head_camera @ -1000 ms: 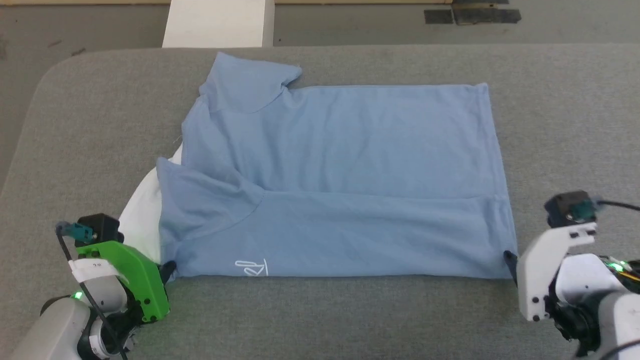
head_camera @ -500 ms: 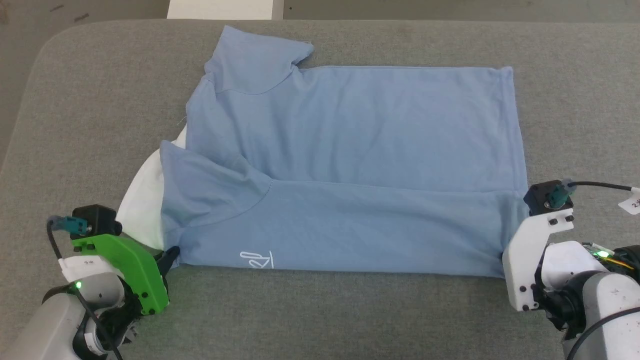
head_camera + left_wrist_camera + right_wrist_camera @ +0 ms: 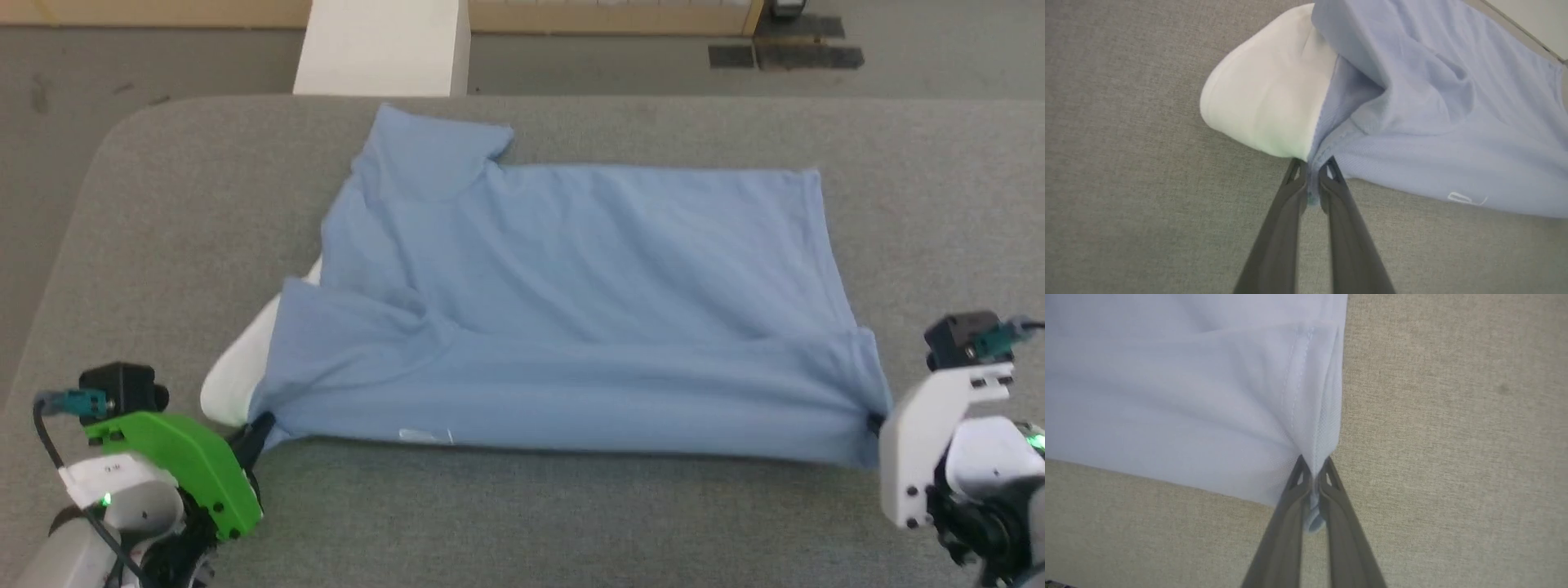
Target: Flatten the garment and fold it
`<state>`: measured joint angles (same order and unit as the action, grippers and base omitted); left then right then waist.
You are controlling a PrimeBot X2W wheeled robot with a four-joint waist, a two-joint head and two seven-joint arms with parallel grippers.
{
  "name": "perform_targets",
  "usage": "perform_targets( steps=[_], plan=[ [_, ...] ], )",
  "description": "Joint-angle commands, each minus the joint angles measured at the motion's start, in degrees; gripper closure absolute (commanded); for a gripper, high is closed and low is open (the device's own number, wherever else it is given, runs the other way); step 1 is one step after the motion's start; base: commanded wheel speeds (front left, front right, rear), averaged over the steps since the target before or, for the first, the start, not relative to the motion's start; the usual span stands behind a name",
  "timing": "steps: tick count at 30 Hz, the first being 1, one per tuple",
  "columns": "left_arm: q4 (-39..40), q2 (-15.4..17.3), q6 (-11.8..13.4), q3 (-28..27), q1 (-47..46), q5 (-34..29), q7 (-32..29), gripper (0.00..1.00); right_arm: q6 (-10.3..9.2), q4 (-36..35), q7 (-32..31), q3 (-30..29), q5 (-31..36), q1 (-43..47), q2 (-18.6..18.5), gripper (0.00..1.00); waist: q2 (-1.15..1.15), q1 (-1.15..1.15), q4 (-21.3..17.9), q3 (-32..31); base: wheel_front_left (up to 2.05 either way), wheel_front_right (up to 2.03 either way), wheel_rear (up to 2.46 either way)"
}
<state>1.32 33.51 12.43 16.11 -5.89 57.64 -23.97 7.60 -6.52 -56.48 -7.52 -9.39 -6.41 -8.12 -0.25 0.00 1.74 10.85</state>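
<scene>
Pinching a bunched seam of the shirt (image 3: 571,269) at its collar end, the left gripper (image 3: 1312,171) has its fingers pressed together on the cloth. The white lining (image 3: 1265,94) bulges just beyond its tips and to their left in the left wrist view. The right gripper (image 3: 1312,467) is clamped on the hem corner, with a bit of blue showing between its fingers and folds fanning out from its tips. Between the two grippers the near edge runs stretched as a rolled band. Beyond them the rest of the shirt lies spread on the gray pad (image 3: 522,523), with one sleeve (image 3: 433,147) at the far left. A white box (image 3: 380,49) stands past the pad's far edge.
</scene>
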Motion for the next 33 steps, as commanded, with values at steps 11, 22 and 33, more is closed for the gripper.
perform_targets(
  steps=[11, 22, 33],
  plan=[
    [5.87, 1.53, 5.99, 0.28, 13.62, 2.38, -2.98, 1.0, -0.11, -0.91, -1.81, -1.87, -3.51, 11.02, -0.61, 1.0, 0.25, 0.0, 0.59, -4.14, 0.0, 0.0, 0.0],
    [-4.06, -0.96, 2.85, 2.57, 10.79, 4.2, -4.74, 0.0, -0.11, 9.47, 1.72, -0.32, -1.92, 10.65, 1.37, 0.88, 0.25, 0.0, 0.52, -4.29, 0.0, 0.0, 0.0],
    [5.86, 4.86, 5.31, -3.22, 8.92, 3.75, -4.41, 0.0, -0.11, 2.59, 3.13, -4.4, -7.66, 8.16, 0.28, 0.0, 0.25, 0.0, 0.15, -7.33, 0.0, 0.0, 0.0]
  ],
)
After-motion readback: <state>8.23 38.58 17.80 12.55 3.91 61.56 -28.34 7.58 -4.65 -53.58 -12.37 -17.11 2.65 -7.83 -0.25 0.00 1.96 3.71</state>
